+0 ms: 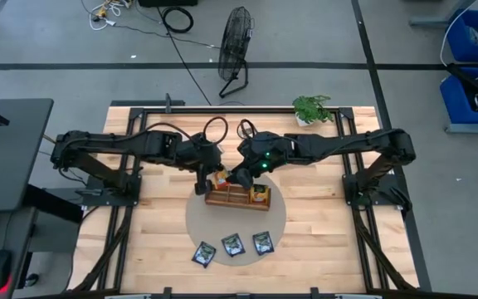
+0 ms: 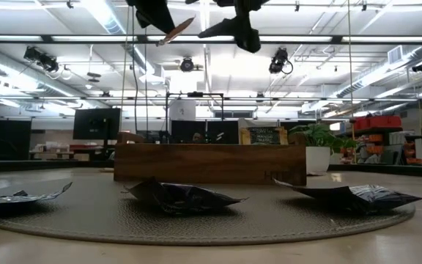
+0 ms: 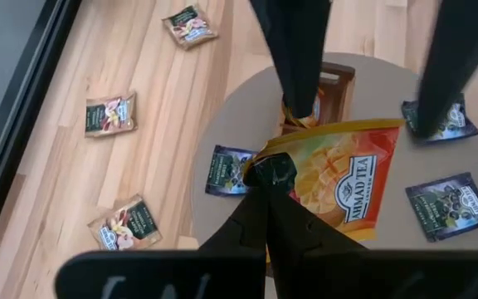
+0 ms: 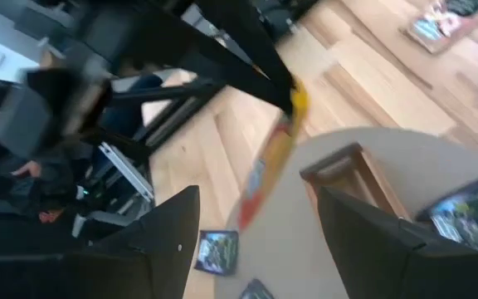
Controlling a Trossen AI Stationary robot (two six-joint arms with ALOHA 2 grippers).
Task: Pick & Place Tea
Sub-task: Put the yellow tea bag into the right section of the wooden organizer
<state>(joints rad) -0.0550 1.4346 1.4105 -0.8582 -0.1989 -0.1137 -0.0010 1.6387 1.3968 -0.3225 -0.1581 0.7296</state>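
Orange packet pinched aloft above the tray's left end.

High view: left gripper (image 1: 215, 176) clamped on orange tea packet (image 1: 220, 177), at 9 o'clock of wooden tray (image 1: 237, 198) on round mat (image 1: 196, 218); right gripper (image 1: 241, 178) close at 3 o'clock of the packet; three dark packets (image 1: 232, 246) in a row at 6 o'clock of the tray. Low view: packet edge-on, long axis tilted, high at 11 o'clock of the tray. Left wrist view: fingers (image 3: 274, 173) closed on the packet's corner, packet spread flat toward 3 o'clock, white-and-brown packets (image 3: 110, 114) off the mat. Right wrist view: right fingers (image 4: 174, 228) parted, holding nothing, packet hanging on a slant beside them.
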